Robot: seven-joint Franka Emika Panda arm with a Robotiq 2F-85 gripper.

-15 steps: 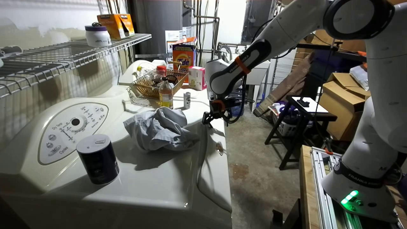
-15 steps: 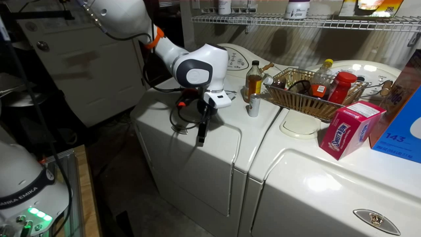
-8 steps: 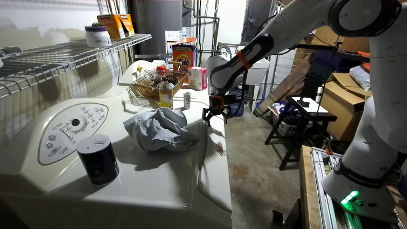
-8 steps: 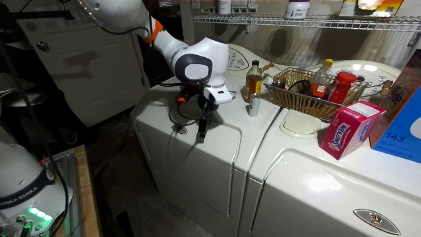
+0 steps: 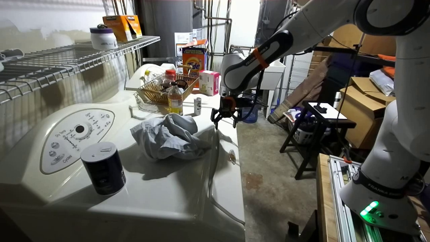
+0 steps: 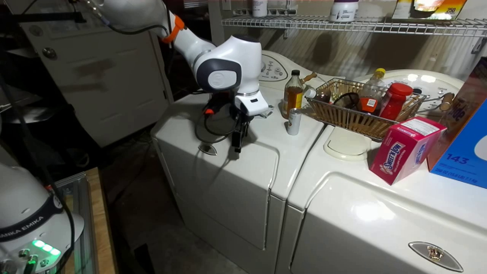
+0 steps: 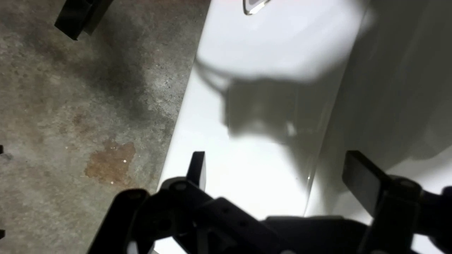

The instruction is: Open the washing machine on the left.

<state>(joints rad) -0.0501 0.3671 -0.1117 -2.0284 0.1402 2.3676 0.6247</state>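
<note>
The claw (image 5: 225,125) hangs spread above the closed washing machine (image 6: 224,194).

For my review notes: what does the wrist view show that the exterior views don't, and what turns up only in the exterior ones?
Only the wrist view: the flat grey inner faces of the fingers up close.

Only the exterior views, both of them: the slatted basket, pink Sweet'N Low box, bottle of amber liquid and wire shelf.

Shared by all: the washing machine door, its oval badge, cut off in the wrist view, and the floor.
</note>
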